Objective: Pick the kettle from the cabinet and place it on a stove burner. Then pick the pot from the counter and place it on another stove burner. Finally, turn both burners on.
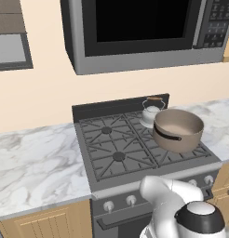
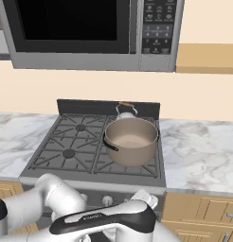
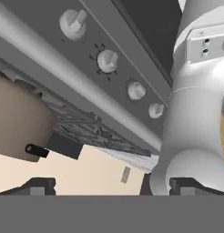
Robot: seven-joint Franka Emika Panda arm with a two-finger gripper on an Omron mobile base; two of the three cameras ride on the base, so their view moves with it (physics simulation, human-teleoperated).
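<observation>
Grey stove knobs (image 3: 107, 60) appear close from my hand, my jaws wide apart, holding nothing. From the base, the empty pot (image 1: 178, 129) and kettle (image 1: 150, 111) sit on right burners.

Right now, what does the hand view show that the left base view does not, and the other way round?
Hand view alone: the stove knobs from close up, in a row of four. The jaws' two dark tips stand far apart at the bottom edge, nothing between them.

Left base view alone: the kettle on the rear right burner, the microwave above, and the marble counter.

Both: the pot on the front right burner, and the stove front.
</observation>
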